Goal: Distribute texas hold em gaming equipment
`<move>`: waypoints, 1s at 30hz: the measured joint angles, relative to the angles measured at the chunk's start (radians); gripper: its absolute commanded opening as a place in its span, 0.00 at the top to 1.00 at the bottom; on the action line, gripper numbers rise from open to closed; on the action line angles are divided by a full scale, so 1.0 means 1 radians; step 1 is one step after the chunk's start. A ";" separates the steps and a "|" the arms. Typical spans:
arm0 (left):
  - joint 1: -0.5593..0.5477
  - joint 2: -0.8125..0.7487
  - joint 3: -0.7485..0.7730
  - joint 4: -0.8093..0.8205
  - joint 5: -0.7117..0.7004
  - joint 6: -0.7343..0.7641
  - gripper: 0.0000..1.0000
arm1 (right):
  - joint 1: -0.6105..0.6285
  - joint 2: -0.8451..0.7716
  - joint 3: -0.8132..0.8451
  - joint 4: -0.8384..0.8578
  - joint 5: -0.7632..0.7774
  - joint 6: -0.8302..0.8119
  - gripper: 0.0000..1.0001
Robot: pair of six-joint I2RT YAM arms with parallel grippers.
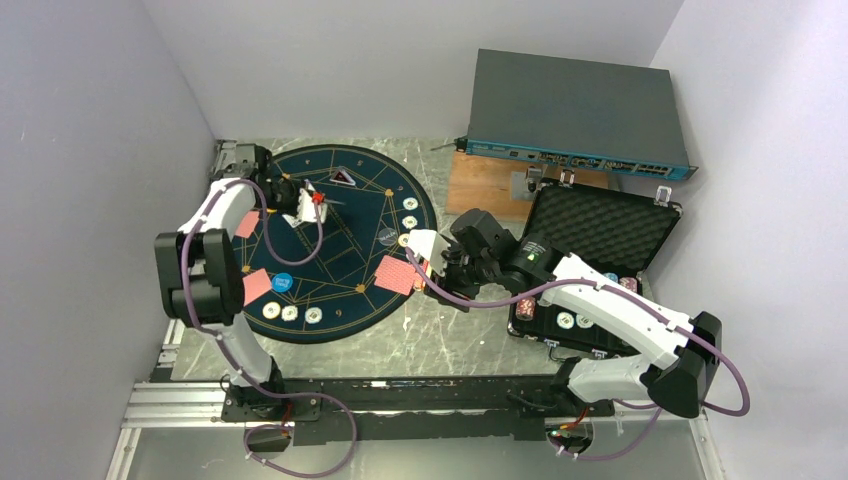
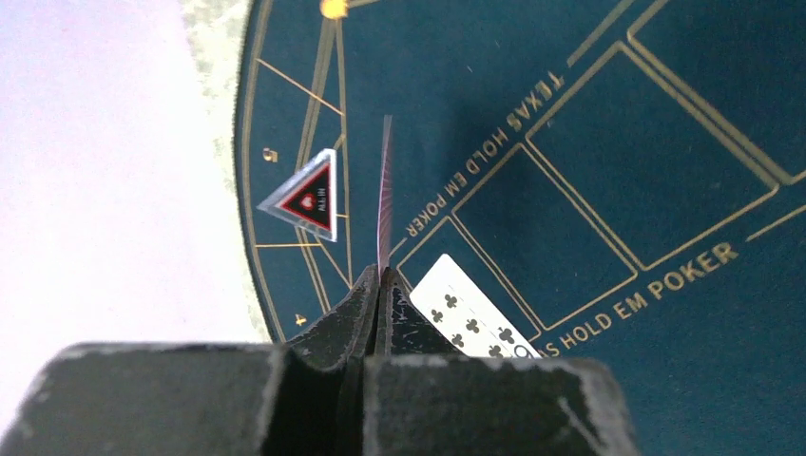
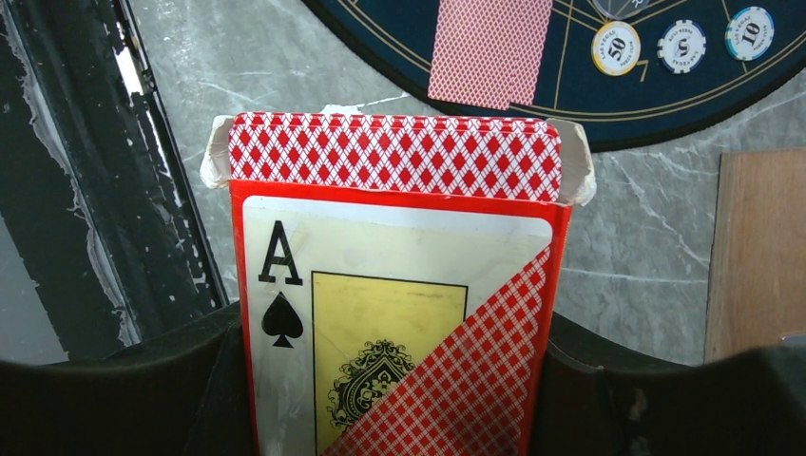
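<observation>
noted left fingers [image 2: 342,323] pressed together on one card [image 2: 385,190], edge-up above mat [image 2: 589,123], far-left part, likely poised for dealing. noted right fingers [image 3: 618,399] clamped on deck [image 3: 399,285] just off mat's right rim, handy as supply.

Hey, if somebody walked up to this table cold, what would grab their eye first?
Probably the round navy poker mat left of centre, dotted with chips and red-backed cards. Then the red card box showing an ace of spades, gripped in the right claw just off the mat's right edge. Over the mat's far side, the left claw pinches a single card edge-on.
</observation>
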 measured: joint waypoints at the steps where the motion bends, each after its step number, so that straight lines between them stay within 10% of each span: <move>1: 0.001 0.025 0.000 0.002 -0.010 0.046 1.00 | 0.000 0.000 0.000 0.000 0.000 0.000 1.00; 12: 0.006 0.124 -0.070 0.027 -0.086 0.229 0.99 | -0.005 0.000 -0.004 0.000 0.002 0.000 1.00; 21: 0.033 0.160 -0.154 0.029 -0.161 0.246 0.64 | -0.008 0.001 -0.008 -0.002 0.004 0.000 1.00; 24: 0.048 0.163 -0.154 0.045 -0.142 0.246 0.27 | -0.008 0.001 -0.008 -0.002 0.004 0.000 1.00; 30: 0.084 0.141 -0.143 0.051 -0.114 0.246 0.15 | -0.008 0.001 -0.011 -0.002 0.005 0.000 1.00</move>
